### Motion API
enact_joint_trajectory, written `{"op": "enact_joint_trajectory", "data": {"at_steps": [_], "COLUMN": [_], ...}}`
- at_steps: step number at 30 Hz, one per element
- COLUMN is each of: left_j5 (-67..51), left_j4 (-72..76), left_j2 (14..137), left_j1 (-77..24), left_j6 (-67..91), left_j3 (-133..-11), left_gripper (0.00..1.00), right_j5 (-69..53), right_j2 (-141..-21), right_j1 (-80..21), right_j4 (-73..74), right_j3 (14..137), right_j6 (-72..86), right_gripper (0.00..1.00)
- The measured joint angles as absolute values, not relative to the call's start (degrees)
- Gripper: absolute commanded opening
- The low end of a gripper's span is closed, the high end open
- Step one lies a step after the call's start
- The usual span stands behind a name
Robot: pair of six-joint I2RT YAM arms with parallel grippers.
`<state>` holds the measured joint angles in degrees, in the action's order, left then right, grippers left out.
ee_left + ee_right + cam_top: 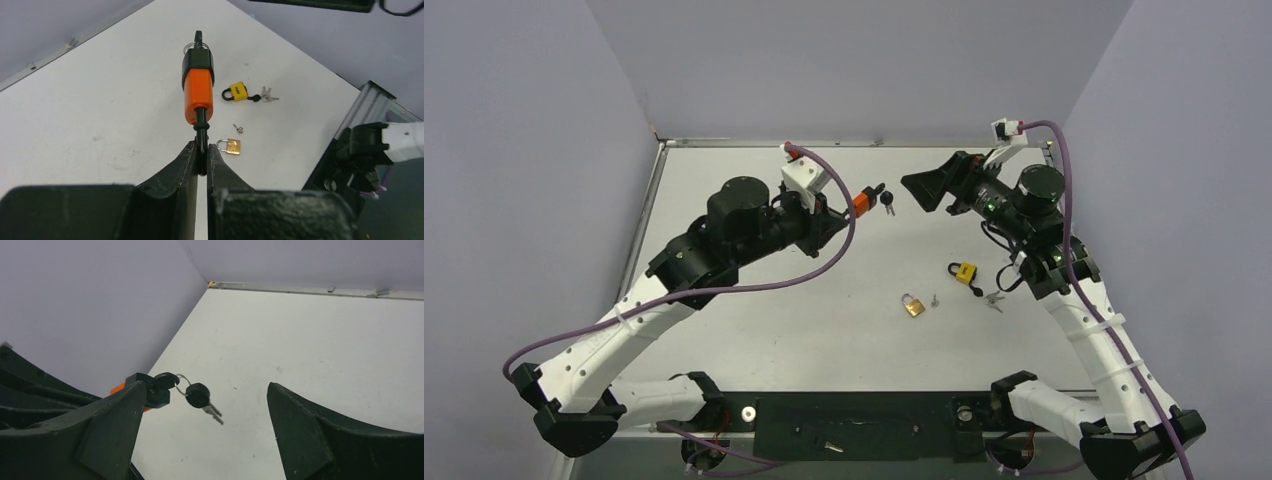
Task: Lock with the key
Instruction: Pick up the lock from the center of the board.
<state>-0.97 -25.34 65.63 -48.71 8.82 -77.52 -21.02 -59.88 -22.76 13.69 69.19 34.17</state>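
While the left gripper (201, 152) clenches the shackle (201, 126) of the orange block-shaped padlock (198, 95), upper centre of its wrist frame, the released right gripper (206, 389) should close squarely on the inserted black-headed key (165, 381), not the dangling spare (198, 395).

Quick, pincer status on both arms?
Left pincer: shut on the shackle of the orange padlock.
Right pincer: open, empty, facing the dangling keys.
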Motion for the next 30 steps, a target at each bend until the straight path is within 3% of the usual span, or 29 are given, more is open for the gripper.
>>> {"op": "enact_joint_trajectory", "data": {"at_steps": [13, 18, 23, 30], "left_j5": [-24.32, -29.69, -33.06, -35.97], "left_j4": [-41.04, -42.02, -42.06, -41.87], "left_j2": [63.57, 62.7, 62.67, 62.52], "left_j1": [-48.27, -48.27, -48.27, -48.27], "left_j6": [8.19, 9.28, 10.28, 11.33], "left_j3": [-91.07, -91.07, -91.61, -92.95], "left_gripper": [0.0, 0.0, 0.0, 0.0], "right_j5": [-57.1, -62.37, -63.46, -63.02], "right_j2": [-62.04, -61.36, -59.94, -54.15], "right_j1": [-20.62, -25.78, -32.75, -33.08], "right_j4": [-0.95, -4.78, 0.36, 6.48], "right_j3": [70.83, 71.05, 71.81, 71.07], "right_j6": [32.51, 33.8, 29.36, 25.04], "right_gripper": [0.8, 0.75, 0.72, 0.66]}}
